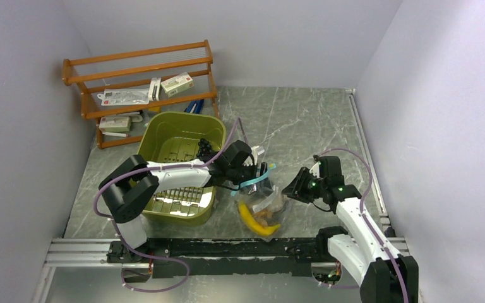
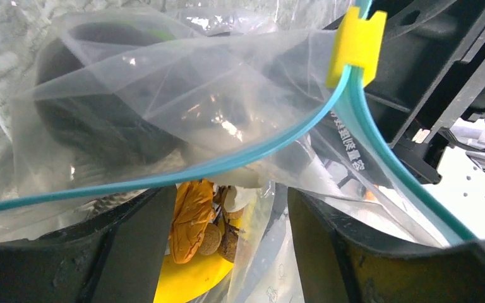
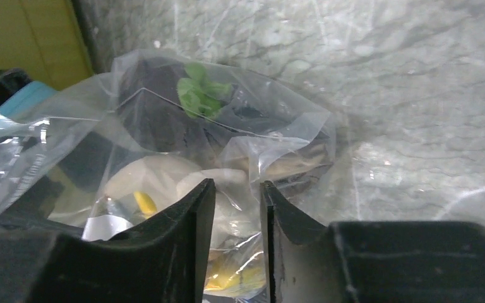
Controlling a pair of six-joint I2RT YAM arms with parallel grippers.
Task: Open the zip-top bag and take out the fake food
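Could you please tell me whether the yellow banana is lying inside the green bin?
No, the banana lies on the grey table to the right of the green bin, not inside it.

Grey veined tabletop (image 1: pixel 303 120). The bag (image 1: pixel 266 192) rests on it between the left claw (image 1: pixel 262 172) and the right claw (image 1: pixel 290 187). A banana (image 1: pixel 252 219) lies nearer than both claws, possibly still half inside the bag. A green tub (image 1: pixel 183 115) sits left of the left claw, with a wooden rack (image 1: pixel 140 63) beyond it.
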